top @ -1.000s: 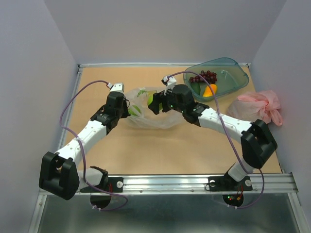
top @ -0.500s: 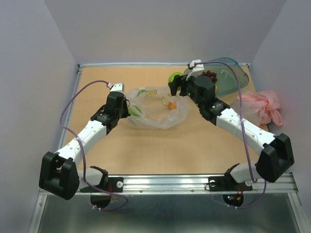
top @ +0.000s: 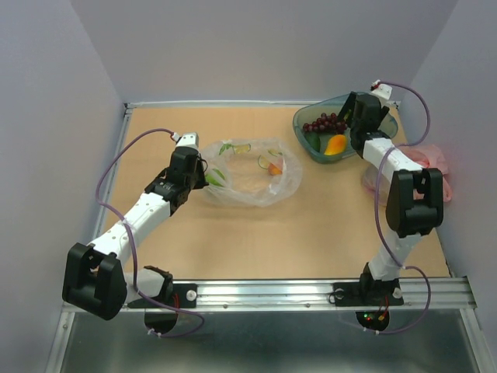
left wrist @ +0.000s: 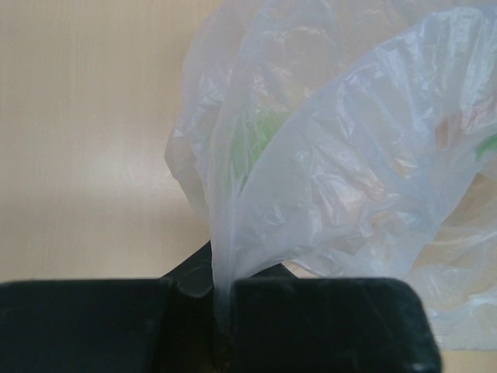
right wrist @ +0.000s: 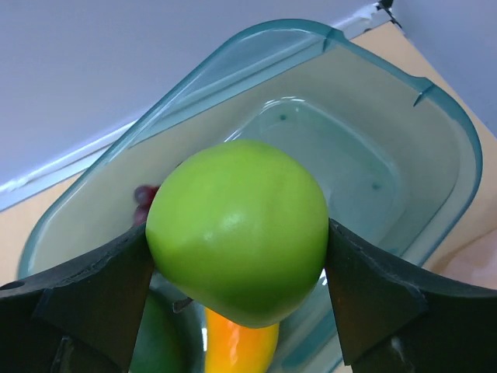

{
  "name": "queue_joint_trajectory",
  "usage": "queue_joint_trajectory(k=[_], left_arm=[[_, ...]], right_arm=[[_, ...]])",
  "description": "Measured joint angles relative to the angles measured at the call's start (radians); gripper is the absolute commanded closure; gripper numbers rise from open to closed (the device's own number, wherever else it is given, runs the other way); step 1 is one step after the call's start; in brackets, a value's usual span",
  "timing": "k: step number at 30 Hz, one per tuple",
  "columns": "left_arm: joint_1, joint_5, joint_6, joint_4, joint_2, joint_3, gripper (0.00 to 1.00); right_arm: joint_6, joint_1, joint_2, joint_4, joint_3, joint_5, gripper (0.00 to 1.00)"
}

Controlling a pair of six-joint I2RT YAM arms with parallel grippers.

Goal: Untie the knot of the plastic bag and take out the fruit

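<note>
Left of frame, top view: left gripper is clenched on the left edge of the bag. Its wrist view shows a gathered fold of film pinched between the closed jaws. The bag lies mid-table, mouth open, slumped flat. One small orange patch is printed on it toward the upper right. Green patches sit near the left gripper; print or leaf, can't tell.

Upper right of frame: tray already holds the grapes, the mango and something green beside them. Right gripper is over the tray, jaws wide and grasping the green fruit on both sides. The fruit is above the tray floor, not yet down. Far right: pink bag, partly behind the right arm, untouched.

Step in hand, as judged: drop the green fruit in the tray.
- Go low over the bare right half of the tray before opening, so the round fruit doesn't bounce or roll out.
- Steer clear of the grapes and mango.
- Open fully, lift straight up.

The left pinch is worth holding so the bag mouth doesn't collapse. The bag looks empty now, well apart from the right gripper, across the table to its left.
</note>
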Motion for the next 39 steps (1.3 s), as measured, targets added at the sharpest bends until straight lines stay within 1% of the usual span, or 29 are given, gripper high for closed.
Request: queue_joint_trajectory(k=[2,5,6,7,10,12,16,22,25,30,32,35,37,39], left_arm=[[0.000,0.000,0.000,0.000,0.000,0.000,1.00],[0.000,0.001,0.000,0.000,0.000,0.000,1.00],[0.000,0.001,0.000,0.000,0.000,0.000,1.00],[0.000,0.001,0.000,0.000,0.000,0.000,1.00],[0.000,0.002,0.000,0.000,0.000,0.000,1.00],[0.000,0.002,0.000,0.000,0.002,0.000,1.00],[0.000,0.002,0.000,0.000,0.003,0.000,1.00],[0.000,0.003,0.000,0.000,0.003,0.000,1.00],[0.000,0.003,0.000,0.000,0.003,0.000,1.00],[0.000,0.002,0.000,0.000,0.003,0.000,1.00],[0.000,0.002,0.000,0.000,0.003,0.000,1.00],[0.000,0.002,0.000,0.000,0.003,0.000,1.00],[0.000,0.002,0.000,0.000,0.003,0.000,1.00],[0.000,0.002,0.000,0.000,0.003,0.000,1.00]], right_arm=[[0.009,-0.028,0.066,0.007,0.051,0.001,0.51],[0.019,-0.061,0.171,0.015,0.133,0.002,0.39],[0.020,-0.071,0.210,0.016,0.166,0.002,0.29],[0.022,-0.078,0.246,0.017,0.195,0.003,0.23],[0.023,-0.089,0.336,0.014,0.267,0.006,0.06],[0.016,-0.090,0.370,0.013,0.298,0.008,0.00],[0.011,-0.089,0.386,0.014,0.325,0.010,0.00],[0.000,-0.089,0.344,0.015,0.330,-0.030,0.01],[-0.005,-0.089,0.275,0.014,0.293,-0.090,0.03],[-0.020,-0.055,0.059,0.017,0.146,-0.203,0.05],[-0.034,-0.016,-0.026,0.022,0.096,-0.245,0.05],[-0.050,0.080,-0.137,0.029,0.026,-0.304,0.06],[-0.060,0.150,-0.193,0.028,-0.017,-0.346,0.07],[-0.067,0.243,-0.258,0.019,-0.068,-0.414,0.08]])
